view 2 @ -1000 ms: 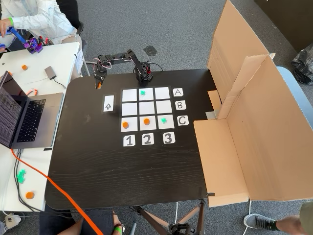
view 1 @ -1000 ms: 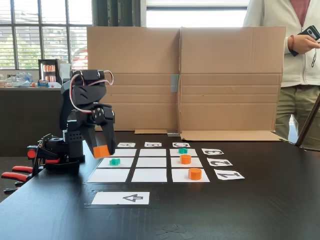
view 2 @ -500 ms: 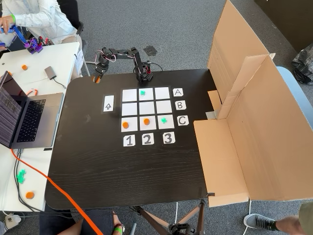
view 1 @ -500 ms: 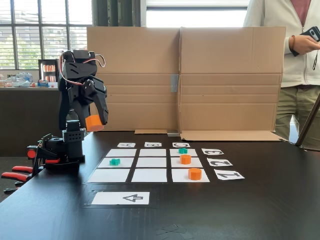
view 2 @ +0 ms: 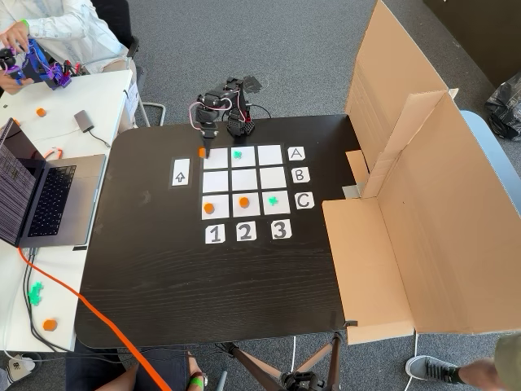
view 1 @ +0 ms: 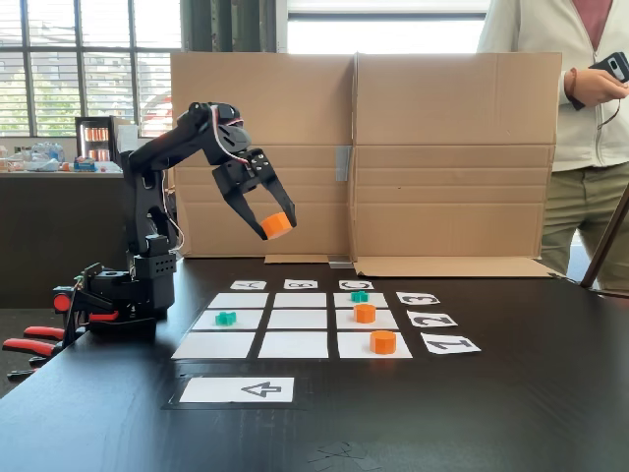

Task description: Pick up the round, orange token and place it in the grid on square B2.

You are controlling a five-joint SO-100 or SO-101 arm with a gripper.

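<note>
My gripper (view 1: 274,220) is shut on a round, orange token (view 1: 279,226) and holds it high in the air, above the far left part of the grid (view 1: 224,344). From above, the gripper (view 2: 203,149) and its token (view 2: 202,152) hang over the left edge of the grid's top-left square. Square B2 (view 1: 298,319) (view 2: 242,179) is the bare centre rectangle. Two more orange tokens (view 1: 365,313) (view 1: 383,341) lie in the grid's right column. Two teal tokens (view 1: 226,318) (view 1: 360,296) also sit on squares.
A white arrow card (view 1: 239,389) lies in front of the grid. Number cards (view 1: 430,319) line its right side. A tall cardboard wall (view 1: 442,157) stands behind. A person (view 1: 590,128) stands at right. A laptop (view 2: 41,195) sits on the side table.
The arm has swung from beside its base toward the grid, stretching out and carrying the orange token along. The tokens on the grid have not moved.
</note>
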